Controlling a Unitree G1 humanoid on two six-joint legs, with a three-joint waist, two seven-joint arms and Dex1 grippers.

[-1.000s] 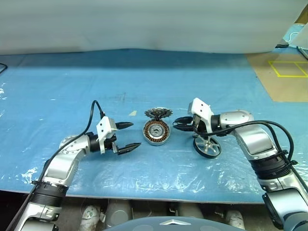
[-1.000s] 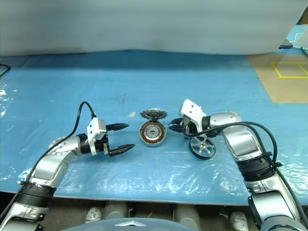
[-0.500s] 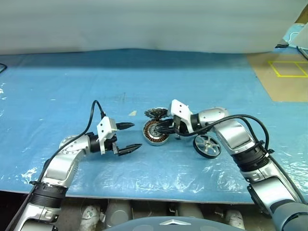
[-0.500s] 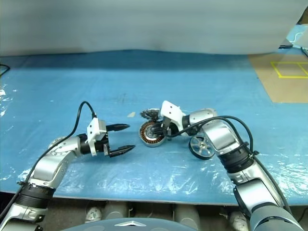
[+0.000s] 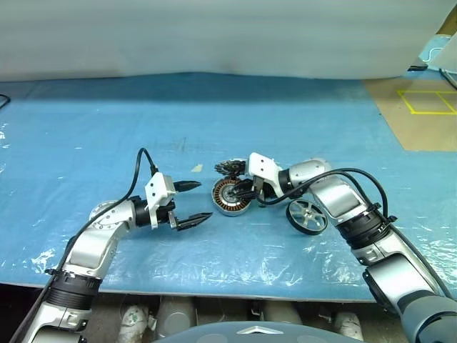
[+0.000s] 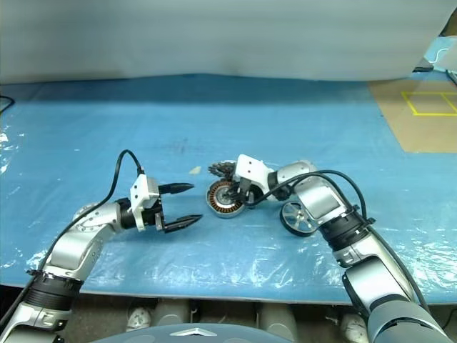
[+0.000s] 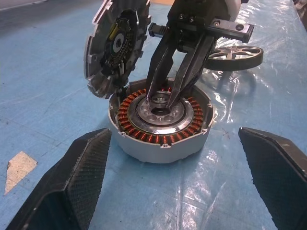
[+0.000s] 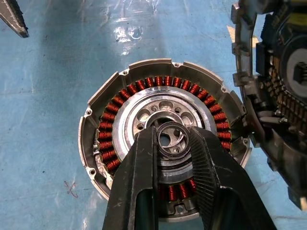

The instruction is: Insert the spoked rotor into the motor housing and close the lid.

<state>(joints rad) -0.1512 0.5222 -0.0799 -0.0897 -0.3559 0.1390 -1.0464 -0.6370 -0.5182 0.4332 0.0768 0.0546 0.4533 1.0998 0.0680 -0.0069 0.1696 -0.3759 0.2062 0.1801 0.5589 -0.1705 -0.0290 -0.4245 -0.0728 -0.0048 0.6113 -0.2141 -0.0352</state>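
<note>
Right wrist view: right gripper (image 8: 173, 143) is pinched on a small dark ring (image 8: 172, 139), holding it right over the silver hub of the motor housing (image 8: 96, 124). Can't tell if the ring is touching the hub or just above it. Fingers are narrowed, not fully shut, since the ring sits between them. My read: it's a small part being seated in the centre bore before the rotor goes in, which is why the tips come in steeply from above.

Left wrist view shows the same thing from the side: both black fingers converge into the housing centre, copper windings all round them.

Left gripper (image 5: 191, 206) is spread wide and empty, hovering just left of the housing, pointed at it. Probably parked there to steady the housing or take the next part.

Lid (image 7: 112, 48) stands on edge, leaning against the far side of the housing, toothed inner face toward the left wrist camera. Propped there it stays clear of the opening but within reach for closing.

Spoked rotor (image 5: 308, 216) is lying flat on the blue table cover (image 5: 86, 136), just right of the housing, beside the right forearm. Not inserted yet, so the main task steps are all still open.

Markings: none readable on housing, lid or rotor. Yellow tape outline (image 5: 428, 101) on the brown floor, far right, no text.
</note>
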